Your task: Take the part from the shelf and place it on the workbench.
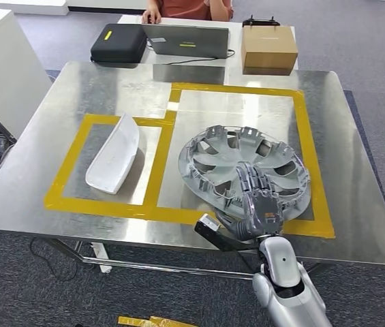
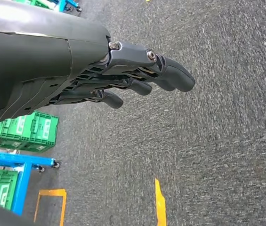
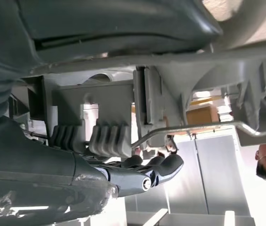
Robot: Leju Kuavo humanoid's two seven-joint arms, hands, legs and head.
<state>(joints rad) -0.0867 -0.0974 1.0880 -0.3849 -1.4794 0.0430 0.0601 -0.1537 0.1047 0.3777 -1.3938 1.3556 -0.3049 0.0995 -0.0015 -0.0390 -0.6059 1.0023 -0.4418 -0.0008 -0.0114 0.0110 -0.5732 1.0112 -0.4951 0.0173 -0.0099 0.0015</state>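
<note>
right hand grips near rim of grey wheel cover, tilted on workbench inside larger yellow-taped box | left hand holds nothing, fingers straight | white part in smaller box | laptop, cardboard box beyond

Right arm comes up from below, silver forearm bent toward table, wrist turned so back of hand faces camera. Right hand rests on grey part, fingers spread over rim, thumb under edge, so it grips. Left hand hangs over floor, fingers straight, close together, holding nothing.
</note>
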